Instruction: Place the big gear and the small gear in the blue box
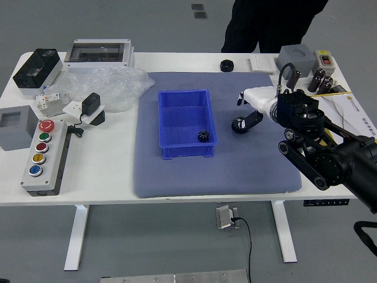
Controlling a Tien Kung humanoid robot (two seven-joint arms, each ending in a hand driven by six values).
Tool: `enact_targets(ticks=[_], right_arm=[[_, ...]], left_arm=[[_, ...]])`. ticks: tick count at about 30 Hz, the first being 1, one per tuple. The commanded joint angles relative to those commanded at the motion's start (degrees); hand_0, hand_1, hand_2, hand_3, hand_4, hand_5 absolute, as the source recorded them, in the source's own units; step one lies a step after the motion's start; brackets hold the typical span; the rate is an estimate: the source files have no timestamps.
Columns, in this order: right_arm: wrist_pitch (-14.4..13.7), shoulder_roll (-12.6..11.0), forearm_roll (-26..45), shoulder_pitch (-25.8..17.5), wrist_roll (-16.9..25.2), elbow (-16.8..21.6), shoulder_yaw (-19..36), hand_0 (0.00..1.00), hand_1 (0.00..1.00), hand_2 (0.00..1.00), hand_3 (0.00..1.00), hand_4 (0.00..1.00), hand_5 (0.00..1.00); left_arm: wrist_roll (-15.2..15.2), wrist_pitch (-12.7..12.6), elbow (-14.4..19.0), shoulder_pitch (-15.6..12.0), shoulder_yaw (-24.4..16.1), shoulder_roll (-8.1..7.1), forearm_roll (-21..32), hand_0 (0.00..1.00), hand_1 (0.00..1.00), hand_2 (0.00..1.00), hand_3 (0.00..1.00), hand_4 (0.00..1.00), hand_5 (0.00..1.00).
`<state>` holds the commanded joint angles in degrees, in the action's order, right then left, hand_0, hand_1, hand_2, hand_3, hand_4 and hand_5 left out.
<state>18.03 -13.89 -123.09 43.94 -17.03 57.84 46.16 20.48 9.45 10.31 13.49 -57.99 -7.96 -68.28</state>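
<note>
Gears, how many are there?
2: the small gear in the blue box and the big gear on the mat, partly hidden by the right hand. The black ring looks toothless. The arm may hide others.

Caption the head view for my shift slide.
Right hand at the gear on the mat; another gear in the blue box.

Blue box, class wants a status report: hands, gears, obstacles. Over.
Right hand open at big gear, no grasp visible; left out of view. Small gear inside blue box, big gear on mat. Box wall stands between them.
</note>
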Motion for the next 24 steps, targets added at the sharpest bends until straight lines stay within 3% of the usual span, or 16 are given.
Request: enact_targets(ticks=[12,24], right_arm=[[0.22,2.11,-1.05,1.53,0.06,-3.79,-1.68,0.738,0.708,0.79,0.88,0.787,0.277],[-1.43,3.48,-2.78,2.1,0.86,-7.19,-2.2,0.732,0.704,0.784,0.868,0.774,0.252]], left_arm=[[0.01,0.0,0.0,0.13,0.04,0.07,0.07,0.824,0.785,0.779,0.753,0.66,0.38],[0.0,0.0,0.0,0.22,0.12,0.27,0.11,0.824,0.785,0.779,0.753,0.66,0.381]])
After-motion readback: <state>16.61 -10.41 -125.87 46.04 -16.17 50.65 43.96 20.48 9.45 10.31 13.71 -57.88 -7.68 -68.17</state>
